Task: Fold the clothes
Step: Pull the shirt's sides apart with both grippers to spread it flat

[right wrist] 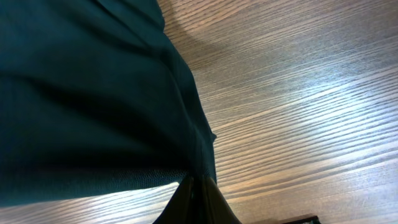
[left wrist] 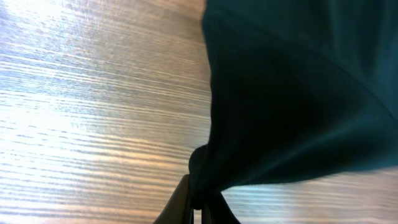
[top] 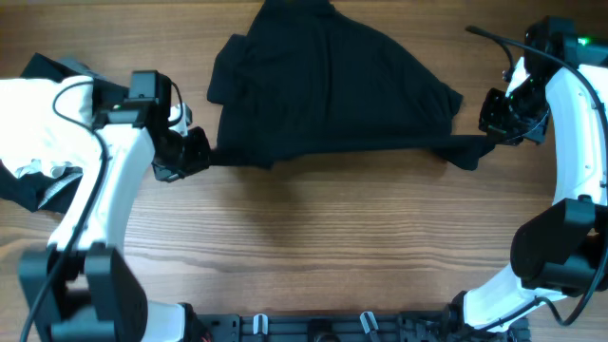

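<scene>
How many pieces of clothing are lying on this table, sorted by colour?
Black: 2, the spread black garment and a black piece at the left edge, partly hidden
White: 1, a white piece on that left pile
Total: 3 that can be told apart

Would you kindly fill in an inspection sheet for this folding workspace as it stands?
Surface: light wood-grain table.
Job's things: large black fabric garment, stretched between both claws; white-and-black clothes heap at the left edge.
Clutter: nothing seen.
Grippers: left claw shut on the garment's left corner; right claw shut on its right corner.
Cables: thin black cable on the left arm, another on the right.
Surroundings: black rail along the near edge.
</scene>
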Controlling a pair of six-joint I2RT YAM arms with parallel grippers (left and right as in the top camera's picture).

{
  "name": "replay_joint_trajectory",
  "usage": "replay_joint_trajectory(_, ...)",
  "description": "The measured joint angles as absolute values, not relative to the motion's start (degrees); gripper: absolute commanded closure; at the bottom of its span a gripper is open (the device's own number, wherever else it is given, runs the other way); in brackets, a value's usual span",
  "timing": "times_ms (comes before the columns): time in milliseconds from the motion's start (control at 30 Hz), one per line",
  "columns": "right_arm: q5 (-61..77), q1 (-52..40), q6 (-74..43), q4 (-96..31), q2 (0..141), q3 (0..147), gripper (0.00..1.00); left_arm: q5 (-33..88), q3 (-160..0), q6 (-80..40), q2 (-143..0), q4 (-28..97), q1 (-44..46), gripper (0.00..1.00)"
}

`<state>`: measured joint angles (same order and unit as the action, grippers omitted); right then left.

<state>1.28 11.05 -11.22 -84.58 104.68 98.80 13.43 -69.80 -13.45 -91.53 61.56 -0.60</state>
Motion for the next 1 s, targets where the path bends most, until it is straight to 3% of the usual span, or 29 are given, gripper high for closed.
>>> replay_joint_trajectory(267, 1.2, 11.0, -11.5, -91.8, 104.7, 98.8, 0.94, 14.7, -70.5, -13.3, -86.1, 72.5, -1.8, 0.96)
replay_joint_trajectory(533, 1.3, 9.8, -12.0, -91.6, 104.7, 95.0, 0.93, 13.8, -74.4, -14.3, -69.6, 78.8, -7.4, 0.96)
replay_joint_trajectory(833, 1.2, 6.4, -12.9, -81.7, 104.6, 80.6, 0.65, 10.0, -74.4, -14.5, -66.5, 84.8, -8.3, 0.96)
replay_joint_trajectory(1000, 1.2, 6.7, -13.2, -77.1, 104.6, 75.8, 0.58, 8.3, -74.4, -14.5, -66.7, 86.5, -8.3, 0.96)
